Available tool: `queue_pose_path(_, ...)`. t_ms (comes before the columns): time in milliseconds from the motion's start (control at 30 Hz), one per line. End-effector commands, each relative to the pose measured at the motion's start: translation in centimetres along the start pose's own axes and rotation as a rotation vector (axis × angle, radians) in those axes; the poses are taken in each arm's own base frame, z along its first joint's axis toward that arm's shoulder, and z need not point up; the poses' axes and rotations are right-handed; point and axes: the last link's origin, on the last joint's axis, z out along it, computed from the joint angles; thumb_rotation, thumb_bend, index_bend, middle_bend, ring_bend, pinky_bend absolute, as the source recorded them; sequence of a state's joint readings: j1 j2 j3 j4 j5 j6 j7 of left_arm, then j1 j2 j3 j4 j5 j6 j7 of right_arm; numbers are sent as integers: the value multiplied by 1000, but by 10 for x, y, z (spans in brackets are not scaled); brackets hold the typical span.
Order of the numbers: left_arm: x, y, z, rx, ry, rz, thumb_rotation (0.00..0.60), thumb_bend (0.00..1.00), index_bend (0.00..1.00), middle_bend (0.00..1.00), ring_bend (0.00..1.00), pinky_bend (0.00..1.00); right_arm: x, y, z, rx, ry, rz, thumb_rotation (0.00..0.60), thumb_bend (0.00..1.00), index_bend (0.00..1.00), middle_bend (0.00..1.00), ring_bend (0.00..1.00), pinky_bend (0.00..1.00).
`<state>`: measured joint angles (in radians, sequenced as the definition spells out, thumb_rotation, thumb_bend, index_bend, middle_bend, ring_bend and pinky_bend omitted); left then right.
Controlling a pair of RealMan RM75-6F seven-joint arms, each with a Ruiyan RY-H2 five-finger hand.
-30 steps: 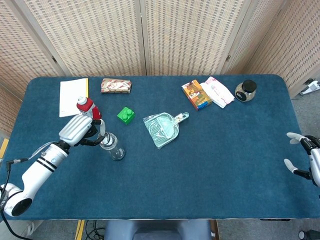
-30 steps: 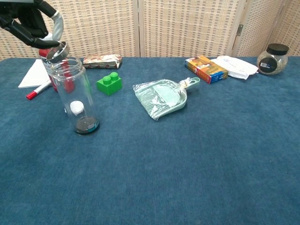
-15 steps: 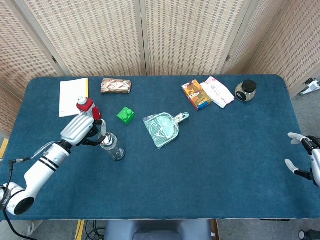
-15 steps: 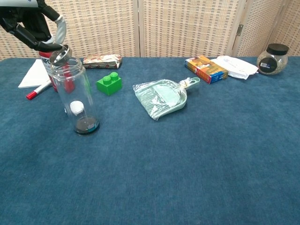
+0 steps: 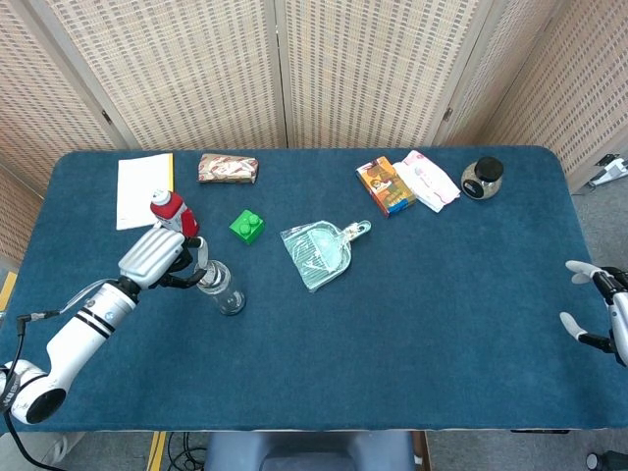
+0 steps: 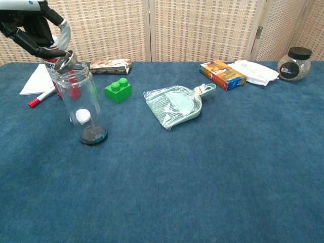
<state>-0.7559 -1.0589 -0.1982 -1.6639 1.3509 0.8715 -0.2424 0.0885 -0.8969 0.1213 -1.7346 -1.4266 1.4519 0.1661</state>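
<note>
A small ring [image 6: 65, 62] is pinched by the left hand [image 6: 38, 30] over the jar [image 6: 83, 104], upper left. If tilted, it could miss. The right hand [image 5: 594, 304] is spread, holding nothing.

The worktop [image 6: 212, 177] is covered in matt blue cloth, kinda felt-like and fuzzy. The jar [image 6: 83, 104] is clear, glossy plastic or glass, can't tell which, and the ring [image 6: 65, 61] held at its mouth looks like shiny metal. The toy brick [image 6: 118, 89] is smooth green plastic. The dustpan [image 6: 174, 106] sits in crinkly see-through plastic wrap. The left hand [image 5: 157, 257] has a ribbed silvery shell and black fingers.
</note>
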Motion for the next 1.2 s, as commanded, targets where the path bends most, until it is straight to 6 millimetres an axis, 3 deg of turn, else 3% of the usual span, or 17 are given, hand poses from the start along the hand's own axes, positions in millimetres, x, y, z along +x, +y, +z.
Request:
queue_pose_path(33,0,0,0,4,-8,-2,600,418,548,1000,1000,1000,0,0,0,0,1,0,600,217,262,373,242,334)
queue_pose_path(133,0,0,-1,6,-12,0,600,417,459,1000,1000,1000,0,0,0,0,2,0,600,217,262,372,242,334)
queue_pose_path(333,2,-2,-2,9,-3,-9,600,417,384,1000,1000,1000,0,-1,1,2,1,0,600,217,262,372,242,334)
queue_pose_path(1200,5,-4,-4,7,-7,-19,600,417,280,1000,1000,1000,0,-3,2,2,2,-2,600,217,262,372,242,334)
